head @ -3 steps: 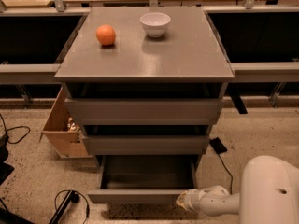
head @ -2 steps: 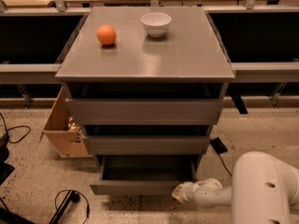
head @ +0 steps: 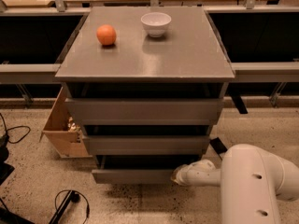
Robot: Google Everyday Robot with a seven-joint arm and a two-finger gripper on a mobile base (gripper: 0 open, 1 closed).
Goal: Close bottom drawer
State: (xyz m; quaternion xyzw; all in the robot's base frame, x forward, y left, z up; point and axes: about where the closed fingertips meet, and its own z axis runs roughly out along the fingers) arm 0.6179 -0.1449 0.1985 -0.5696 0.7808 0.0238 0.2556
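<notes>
Camera view shows the grey cabinet (head: 145, 55) at frame centre, with the bottom drawer (head: 133, 176) at lower centre, beneath the middle drawer (head: 145, 144) and the top drawer (head: 142, 111).

Change: one second ago the bottom drawer stood well out and its shallow tray was plainly exposed. Its front now sits far closer to the cabinet. Only a narrow dark strip shows above it, and it projects slightly beyond the middle drawer front.

The gripper (head: 179, 175) is at lower centre-right, against the right end of the bottom drawer front. It has travelled up-frame with the drawer. Whether it is open or closed cannot be told. It appears to push the front, not to grasp it. The white arm (head: 252, 181) fills the lower right corner.

Assessment: most of the closing stroke is done. A short further push probably remains before the front seats fully.

Contact lies off-centre, so the drawer may skew on its runners.

The orange (head: 106, 34) and the white bowl (head: 156, 23) on the cabinet top are unmoved.
</notes>
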